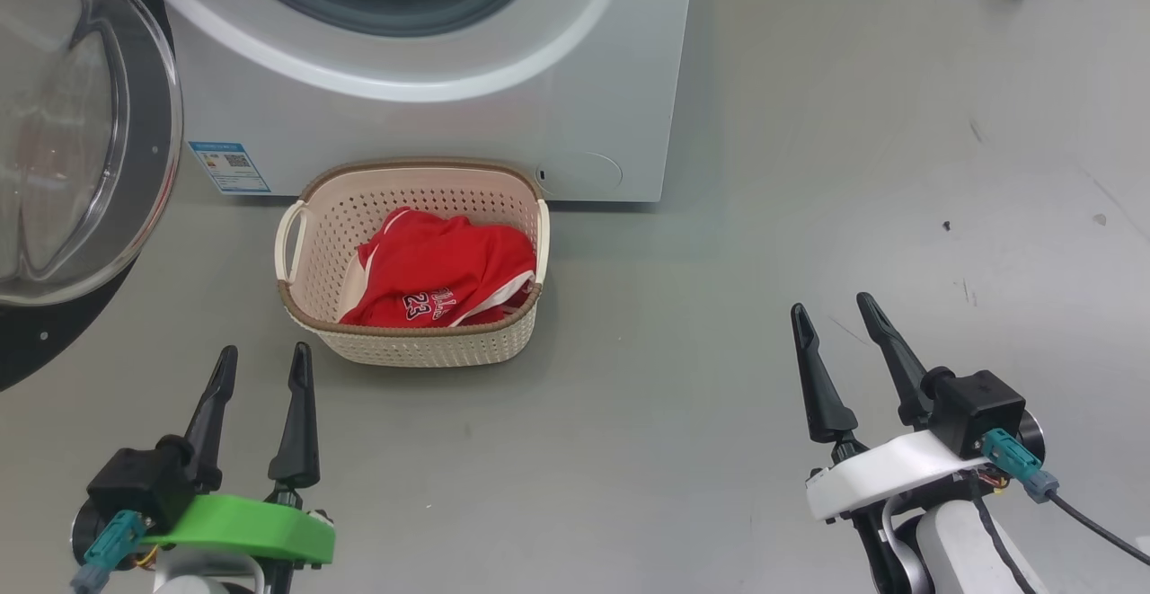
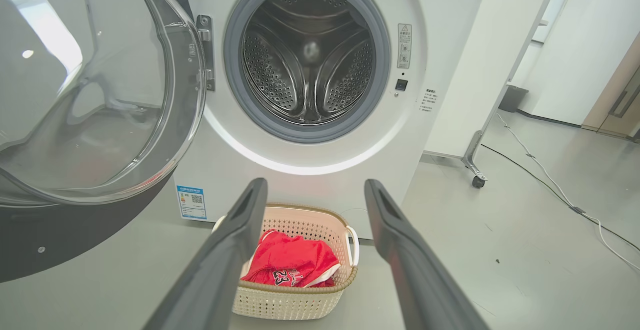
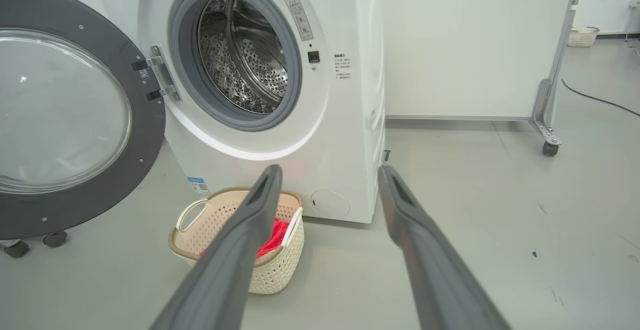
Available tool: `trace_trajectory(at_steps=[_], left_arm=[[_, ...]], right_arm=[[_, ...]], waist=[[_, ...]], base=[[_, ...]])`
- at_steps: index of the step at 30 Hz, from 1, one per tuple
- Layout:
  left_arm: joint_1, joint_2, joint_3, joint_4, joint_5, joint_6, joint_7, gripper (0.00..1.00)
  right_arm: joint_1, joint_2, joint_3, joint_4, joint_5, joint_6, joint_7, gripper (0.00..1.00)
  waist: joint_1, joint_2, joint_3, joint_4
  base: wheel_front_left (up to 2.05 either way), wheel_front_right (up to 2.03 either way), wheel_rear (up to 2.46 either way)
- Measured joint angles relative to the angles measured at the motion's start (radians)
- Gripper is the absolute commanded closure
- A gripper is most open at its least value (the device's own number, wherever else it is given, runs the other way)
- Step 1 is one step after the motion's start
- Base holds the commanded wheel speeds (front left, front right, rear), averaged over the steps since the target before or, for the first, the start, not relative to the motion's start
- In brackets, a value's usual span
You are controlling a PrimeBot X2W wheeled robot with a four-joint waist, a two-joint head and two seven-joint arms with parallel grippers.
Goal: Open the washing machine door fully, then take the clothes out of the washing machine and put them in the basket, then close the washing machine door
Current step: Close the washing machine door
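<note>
The white washing machine (image 1: 431,118) stands ahead with its door (image 1: 81,145) swung wide open to the left. Its steel drum (image 2: 307,60) looks bare inside. Red clothes (image 1: 440,270) printed with 23 lie in the cream basket (image 1: 418,347) on the floor in front of the machine. My left gripper (image 1: 262,356) hovers low, just left of the basket's near corner, open and holding nothing. Far to the right of the basket, my right gripper (image 1: 834,306) is open with nothing between its fingers. The wrist views also show the basket (image 2: 292,302) (image 3: 192,250) and the door (image 2: 95,100) (image 3: 65,115).
A white panel on castors (image 3: 547,148) stands right of the machine, and a cable (image 2: 560,195) runs across the grey floor there. Small wheels (image 3: 35,242) sit under the open door. Another cream basket (image 3: 582,35) stands far back on the right.
</note>
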Motion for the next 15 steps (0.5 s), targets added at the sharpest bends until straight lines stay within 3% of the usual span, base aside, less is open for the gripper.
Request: trace_trajectory(at_steps=[15], left_arm=[[0.000, 0.008, 0.017, -0.001, 0.002, 0.000, 0.000, 0.00]], right_arm=[[-0.001, 0.000, 0.002, 0.000, 0.000, 0.000, 0.000, 0.00]], waist=[[0.0000, 0.0000, 0.004, 0.003]], base=[[-0.35, 0.35, 0.00]])
